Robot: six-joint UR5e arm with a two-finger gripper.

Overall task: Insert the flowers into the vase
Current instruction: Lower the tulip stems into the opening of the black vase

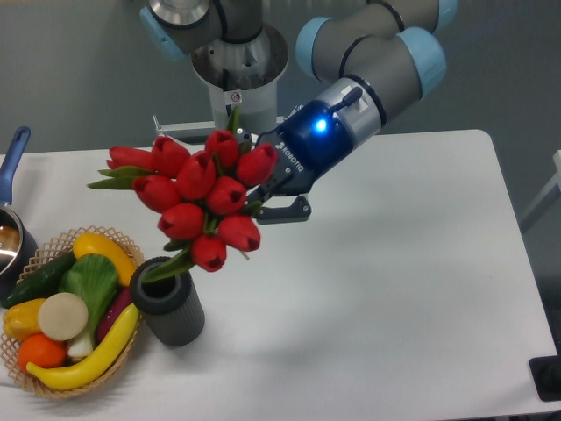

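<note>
The flowers (198,194), a bunch of red tulips with green stems and leaves, hang tilted in the air above the table's left half. My gripper (267,200) is shut on their stems, its fingertips mostly hidden behind the blooms. Below the bunch stands the vase (166,300), a short dark ribbed cylinder with a round opening. A green leaf at the bunch's lower end hangs well above the vase's rim.
A wicker basket (24,368) of fruit and vegetables stands right against the vase on its left. A pot with a blue handle (12,158) sits at the table's left edge. The arm's base (237,79) rises behind the table.
</note>
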